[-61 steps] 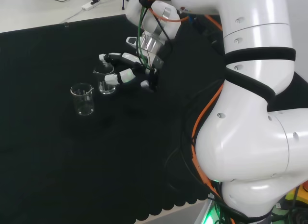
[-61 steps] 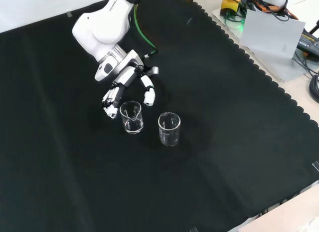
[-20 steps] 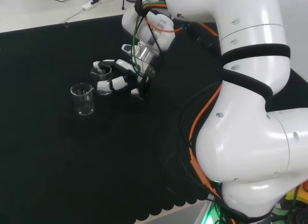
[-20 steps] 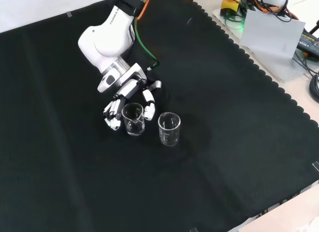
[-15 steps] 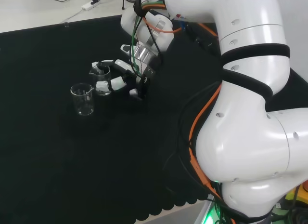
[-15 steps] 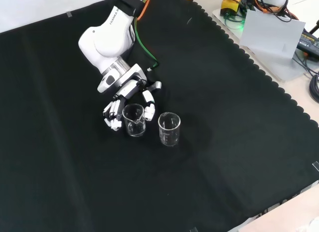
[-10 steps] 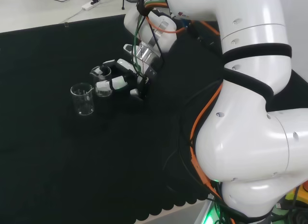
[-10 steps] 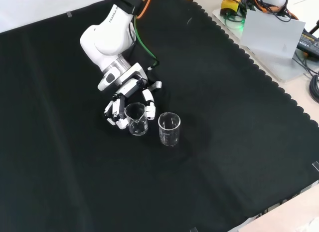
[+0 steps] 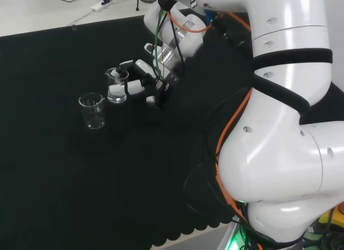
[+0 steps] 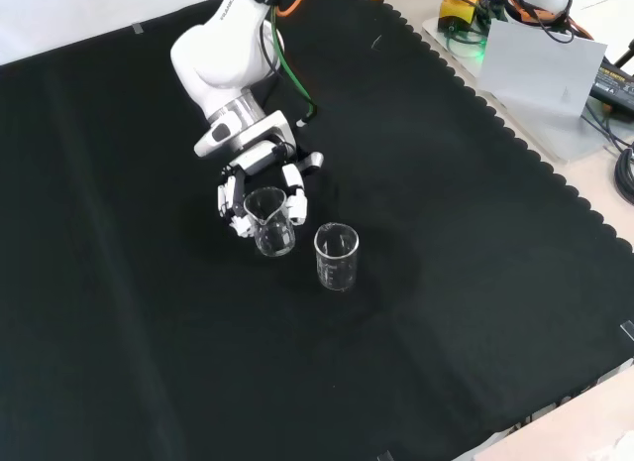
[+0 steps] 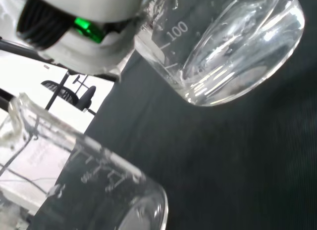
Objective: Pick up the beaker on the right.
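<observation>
I see the robot hand (image 10: 260, 190) curled around 1 clear beaker (image 10: 272, 221), grasping it at upper left of centre in the front view. A second beaker (image 10: 337, 256) stands just beside it, lower right, on the black-clothed table (image 10: 446, 283).

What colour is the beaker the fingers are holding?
Clear, colourless glass; the beaker in the hand shows best in the front view against the black cloth.
</observation>
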Controlling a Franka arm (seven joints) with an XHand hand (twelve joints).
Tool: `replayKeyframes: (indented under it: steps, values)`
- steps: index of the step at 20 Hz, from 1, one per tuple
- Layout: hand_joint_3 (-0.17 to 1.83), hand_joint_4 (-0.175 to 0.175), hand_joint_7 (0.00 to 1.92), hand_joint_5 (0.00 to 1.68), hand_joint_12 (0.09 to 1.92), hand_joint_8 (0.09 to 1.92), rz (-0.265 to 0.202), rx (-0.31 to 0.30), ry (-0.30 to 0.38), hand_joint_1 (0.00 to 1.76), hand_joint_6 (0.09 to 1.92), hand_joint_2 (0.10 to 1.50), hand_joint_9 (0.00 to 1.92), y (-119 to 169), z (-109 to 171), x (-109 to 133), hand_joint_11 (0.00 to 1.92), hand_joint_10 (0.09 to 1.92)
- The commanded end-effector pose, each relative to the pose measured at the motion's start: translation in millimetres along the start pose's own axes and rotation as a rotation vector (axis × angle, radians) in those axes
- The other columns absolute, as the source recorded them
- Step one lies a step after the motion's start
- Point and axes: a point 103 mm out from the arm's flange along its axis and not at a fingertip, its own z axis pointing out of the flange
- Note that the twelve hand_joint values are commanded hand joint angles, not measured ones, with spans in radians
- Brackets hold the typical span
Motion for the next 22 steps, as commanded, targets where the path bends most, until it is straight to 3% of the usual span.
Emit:
replayKeyframes:
  steps: [1, 8, 13, 22]
  values:
    - [0.64, 0.175, 1.61, 1.23, 0.98, 0.19, -0.034, -0.057, -0.142, 1.11, 0.74, 0.68, 1.50, 3, -28, 14, 0.98, 0.16]
    - [0.66, 0.175, 1.67, 1.26, 0.95, 0.15, -0.069, -0.020, -0.278, 1.12, 0.70, 0.66, 1.55, 0, -49, 25, 1.03, 0.12]
    - [0.67, 0.175, 1.68, 1.27, 0.95, 0.14, -0.063, 0.028, -0.317, 1.12, 0.69, 0.65, 1.56, -2, -59, 32, 1.05, 0.11]
    - [0.68, 0.175, 1.69, 1.27, 0.94, 0.13, -0.049, 0.055, -0.360, 1.12, 0.69, 0.65, 1.57, -13, -73, 44, 1.05, 0.11]
